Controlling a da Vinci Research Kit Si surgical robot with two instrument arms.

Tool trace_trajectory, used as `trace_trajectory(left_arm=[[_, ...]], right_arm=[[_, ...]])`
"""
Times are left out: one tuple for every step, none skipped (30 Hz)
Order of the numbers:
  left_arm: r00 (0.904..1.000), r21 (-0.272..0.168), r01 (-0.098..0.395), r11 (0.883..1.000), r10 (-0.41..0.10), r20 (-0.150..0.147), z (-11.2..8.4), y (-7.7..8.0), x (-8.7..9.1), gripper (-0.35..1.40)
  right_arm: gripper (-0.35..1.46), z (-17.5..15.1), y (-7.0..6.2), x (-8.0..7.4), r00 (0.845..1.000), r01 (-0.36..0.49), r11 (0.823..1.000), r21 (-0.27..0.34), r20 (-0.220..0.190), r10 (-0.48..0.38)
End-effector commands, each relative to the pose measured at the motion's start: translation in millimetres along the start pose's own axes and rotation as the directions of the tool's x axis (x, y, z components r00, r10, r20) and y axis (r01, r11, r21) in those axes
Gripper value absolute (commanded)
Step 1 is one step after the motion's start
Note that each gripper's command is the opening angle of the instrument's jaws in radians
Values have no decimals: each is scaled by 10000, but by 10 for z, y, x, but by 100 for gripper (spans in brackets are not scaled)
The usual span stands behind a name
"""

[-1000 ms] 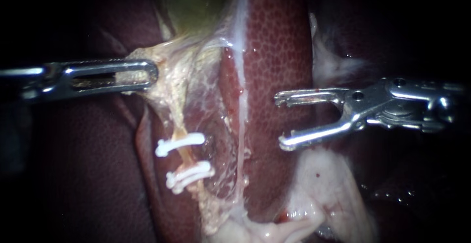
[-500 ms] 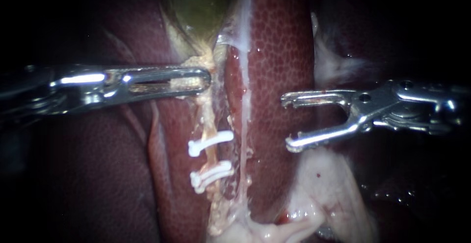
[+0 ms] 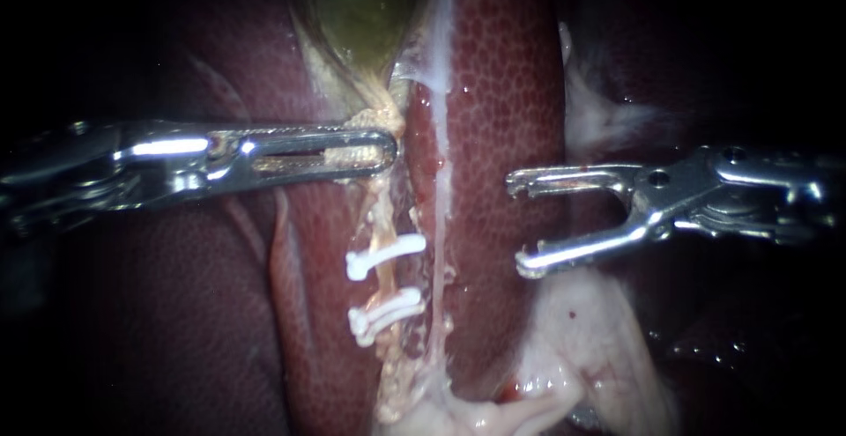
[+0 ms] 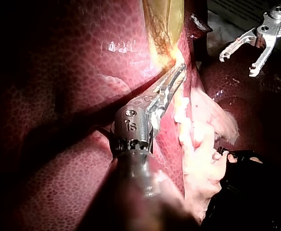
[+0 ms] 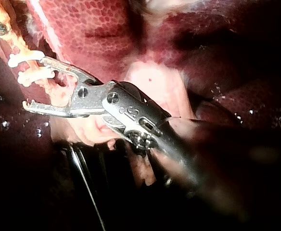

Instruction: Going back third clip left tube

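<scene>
A thin pale tube (image 3: pixel 379 216) runs down from the greenish gallbladder (image 3: pixel 361 4) over the red liver (image 3: pixel 502 92). White clips cross it: an upper clip (image 3: pixel 385 255) and two lower clips close together. My left instrument (image 3: pixel 386 150) comes in level from the left, its slotted jaws shut on pale tissue just under the gallbladder, above the clips. My right instrument (image 3: pixel 520 223) hangs right of the tube over the liver, jaws open and empty. In the right wrist view its jaws (image 5: pixel 34 82) gape beside the clips (image 5: pixel 27 60). The left wrist view shows the left jaws (image 4: pixel 176 77) closed on tissue.
Pale fatty tissue (image 3: pixel 582 348) lies below the right instrument's jaws, and more whitish tissue (image 3: pixel 599 110) sits above them. A white band (image 3: pixel 438 163) runs down the liver just right of the tube. Dark liver lobes fill both sides.
My left instrument has moved right with its held tissue, carrying the tube and clips right and straightening the tube. The right instrument has drawn back slightly to the right, jaws still open.
</scene>
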State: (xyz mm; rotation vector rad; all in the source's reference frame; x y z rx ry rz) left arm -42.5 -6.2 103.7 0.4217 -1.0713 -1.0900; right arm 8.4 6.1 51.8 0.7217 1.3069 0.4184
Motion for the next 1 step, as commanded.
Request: trace_trajectory(left_arm=[[10000, 6, 0, 10000, 0, 0, 0, 0, 0, -35]], right_arm=[[60, 0, 0, 0, 10000, 0, 10000, -5, -1, 0]])
